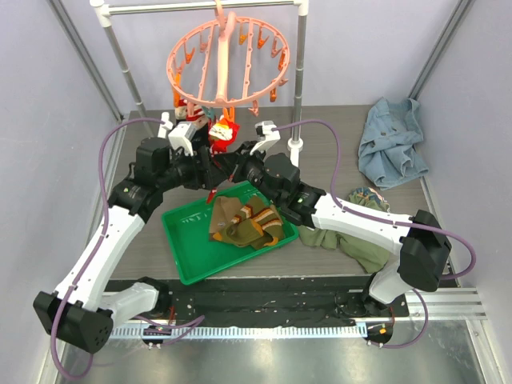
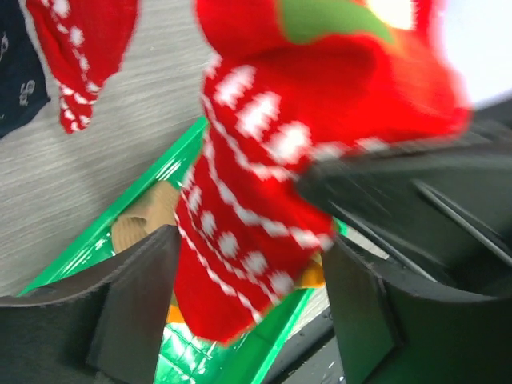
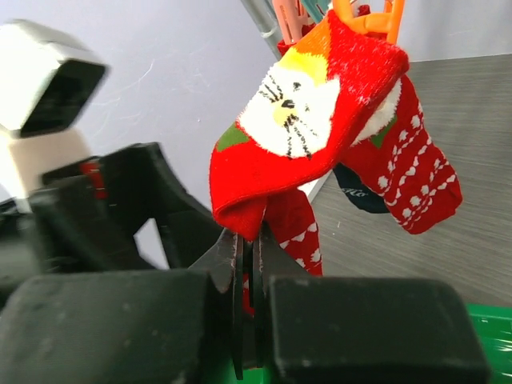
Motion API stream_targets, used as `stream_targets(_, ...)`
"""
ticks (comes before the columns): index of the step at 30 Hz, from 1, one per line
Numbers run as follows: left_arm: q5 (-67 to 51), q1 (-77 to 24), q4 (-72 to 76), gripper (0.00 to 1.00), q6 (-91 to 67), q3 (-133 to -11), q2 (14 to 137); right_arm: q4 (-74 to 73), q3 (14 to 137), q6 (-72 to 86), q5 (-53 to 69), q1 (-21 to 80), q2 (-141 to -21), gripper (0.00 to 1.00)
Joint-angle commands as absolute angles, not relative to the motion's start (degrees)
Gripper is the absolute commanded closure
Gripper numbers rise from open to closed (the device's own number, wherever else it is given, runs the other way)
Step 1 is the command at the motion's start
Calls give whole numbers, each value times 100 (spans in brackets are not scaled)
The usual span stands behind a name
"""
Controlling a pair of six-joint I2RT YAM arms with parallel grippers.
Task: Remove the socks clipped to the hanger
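The red knitted sock with a white cat face and white pattern (image 3: pixel 304 128) hangs from an orange plastic peg (image 3: pixel 370 18) of the round salmon-pink clip hanger (image 1: pixel 223 68), just above the far edge of the green plastic tray (image 1: pixel 182 232). You have both arms at this sock. The left gripper (image 2: pixel 252 264) is spread wide, and the sock hangs down between its two black fingers (image 2: pixel 120 304). The right gripper (image 3: pixel 244 264) has its jaws pressed together, with the tips right at the middle of the sock; I cannot tell whether cloth is caught between them.

Behind it, a second red sock with white hearts (image 3: pixel 416 184) and a dark navy sock (image 3: pixel 360 192) also hang from the hanger. Some olive-brown socks with orange stripes (image 1: pixel 244 222) lie in the tray.

The hanger hangs on the white pole rack (image 1: pixel 204 8) at the far side of the grey table (image 1: pixel 352 116). A blue denim garment (image 1: pixel 392 144) lies in the far right corner, and an olive-green shirt (image 1: pixel 360 244) lies under the right arm, beside the tray.
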State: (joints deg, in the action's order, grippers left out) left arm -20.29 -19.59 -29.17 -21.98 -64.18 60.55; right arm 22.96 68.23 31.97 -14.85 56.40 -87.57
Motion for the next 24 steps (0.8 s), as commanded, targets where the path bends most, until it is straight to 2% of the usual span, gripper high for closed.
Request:
stream_targets(1,-1890,-1951,-2391,30,-2092,-6504,6222,2698,7014,3410,-1336,5642,-8525,99)
stream_targets(2,-1829,-1942,-2399,45,-2083,-6539,6292,2698,7014,3445,-1292,5643,-8534,99)
stream_targets(4,-1854,-1951,-2417,70,-2074,-6557,6302,2707,7005,3428,-1257,5643,-8552,99)
stream_targets(5,-1898,-1951,-2426,87,-2083,-6539,6223,2716,6996,3428,-1239,5643,-8560,99)
stream_targets(7,-1890,-1951,-2417,97,-2153,-6469,6109,2593,7005,3287,-1257,5634,-8543,93)
stream_targets(8,-1872,-1951,-2417,100,-2179,-6390,6039,2367,7031,3244,-1266,5590,-8534,88)
stream_targets(12,-2091,-1951,-2347,100,-2355,-6170,5775,1171,7776,3015,-1449,5563,-8560,64)
stream_targets(17,-2285,-1951,-2399,100,-2399,-6038,5748,327,8295,2751,-1591,5449,-8490,48)
stream_targets(18,-2303,-1942,-2399,100,-2399,-6029,5757,256,8358,2707,-1521,5362,-8490,41)
stream_targets(24,-2434,-1951,-2329,100,-2399,-5968,5730,-263,8955,2759,-950,4712,-8700,33)
